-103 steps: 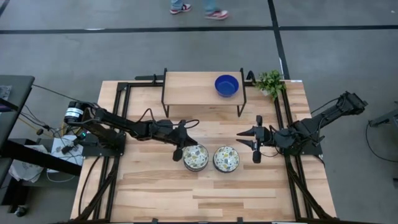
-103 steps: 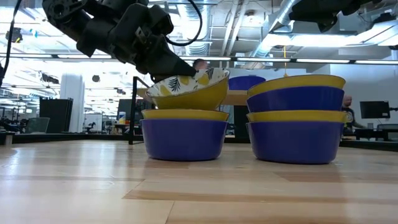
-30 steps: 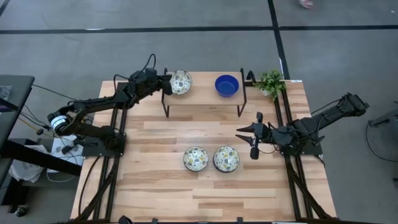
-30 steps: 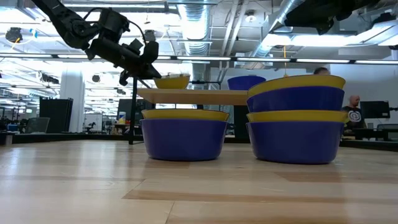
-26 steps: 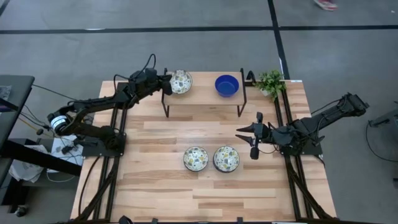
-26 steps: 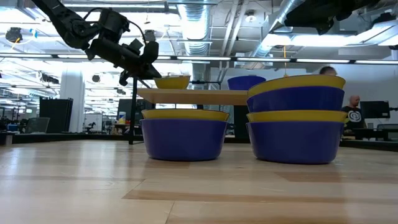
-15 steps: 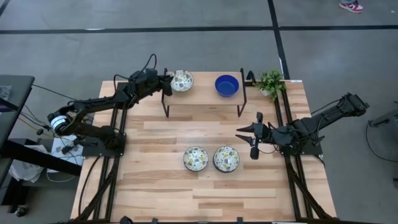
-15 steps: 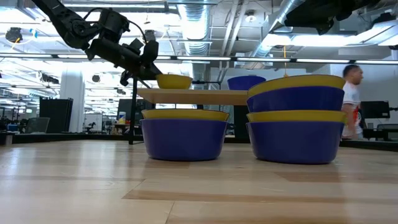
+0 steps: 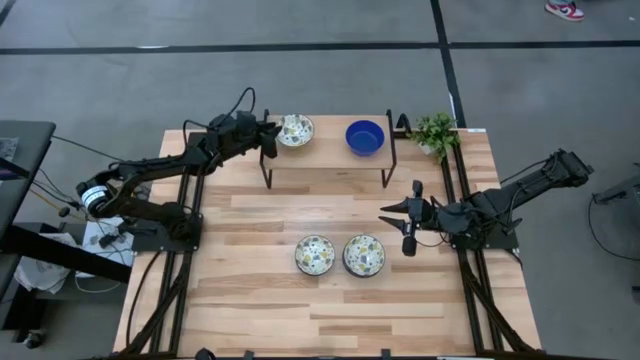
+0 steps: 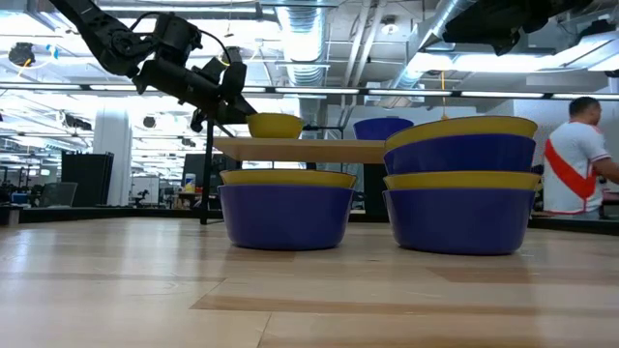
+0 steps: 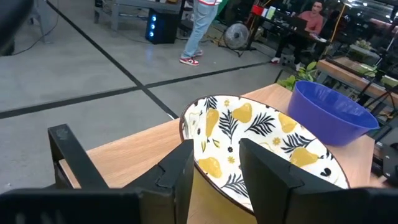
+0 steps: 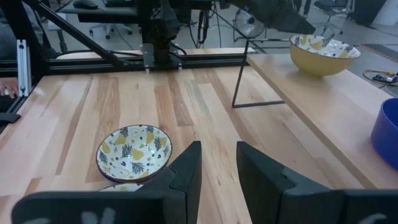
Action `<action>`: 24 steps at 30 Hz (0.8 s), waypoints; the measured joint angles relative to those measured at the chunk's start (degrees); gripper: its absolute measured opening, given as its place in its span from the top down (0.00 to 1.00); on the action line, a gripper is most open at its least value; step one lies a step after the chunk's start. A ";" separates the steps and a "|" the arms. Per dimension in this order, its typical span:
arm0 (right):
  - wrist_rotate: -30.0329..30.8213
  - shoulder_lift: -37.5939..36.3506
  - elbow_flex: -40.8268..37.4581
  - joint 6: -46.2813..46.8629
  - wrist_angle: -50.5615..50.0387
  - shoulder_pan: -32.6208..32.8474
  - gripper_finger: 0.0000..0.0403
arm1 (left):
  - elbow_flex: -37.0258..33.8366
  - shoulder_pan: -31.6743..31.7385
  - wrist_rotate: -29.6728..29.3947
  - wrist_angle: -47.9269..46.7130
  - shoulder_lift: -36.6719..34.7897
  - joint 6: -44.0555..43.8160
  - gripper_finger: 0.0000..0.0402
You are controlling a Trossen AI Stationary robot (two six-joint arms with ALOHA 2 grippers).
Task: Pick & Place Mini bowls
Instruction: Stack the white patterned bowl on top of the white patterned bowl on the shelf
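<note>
A patterned mini bowl [image 9: 295, 130] with a yellow outside [image 10: 275, 126] stands on its base at the left end of a raised wooden shelf [image 9: 325, 152]. A blue mini bowl [image 9: 364, 137] stands further right on the same shelf. My left gripper [image 9: 270, 133] is open at the patterned bowl's left side, and the bowl's near rim [image 11: 208, 171] lies between its fingers. Two stacks of blue and yellow bowls [image 9: 314, 254] [image 9: 363, 255] stand on the table in front. My right gripper [image 9: 405, 228] hovers open to their right with nothing between its fingers. My left gripper's open fingers [image 11: 180, 168] stand on either side of the patterned bowl's near rim, coming about level from the table's left. I cannot tell whether either finger touches the rim. The bowl stands level on the shelf.
A small green potted plant [image 9: 434, 132] stands by the shelf's right end. Black frame rails [image 9: 190, 200] run along both table sides. A person [image 10: 578, 164] moves in the room beyond the table. Bare wood lies in front of the two stacks of bowls.
My left gripper has opened and let go of the patterned bowl on the shelf. The bowl, held tipped before, has settled level on the shelf at the table's far side.
</note>
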 joint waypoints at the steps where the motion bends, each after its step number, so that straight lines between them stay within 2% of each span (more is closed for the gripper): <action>1: 0.02 -0.01 0.00 0.01 -0.30 0.02 0.77 | 0.00 0.00 0.02 0.00 -0.02 0.00 0.68; 12: 0.02 0.01 0.00 -0.01 -0.85 0.11 0.77 | -0.02 -0.44 0.65 -0.26 -3.75 0.00 0.68; 19: 0.02 0.06 0.00 -0.69 -1.03 0.11 0.77 | -0.02 -2.16 9.43 -2.69 -7.44 -0.20 0.68; 24: -0.15 2.08 0.02 -2.45 -2.77 0.11 0.77 | -0.33 -6.60 16.00 -6.58 -9.96 -0.28 0.68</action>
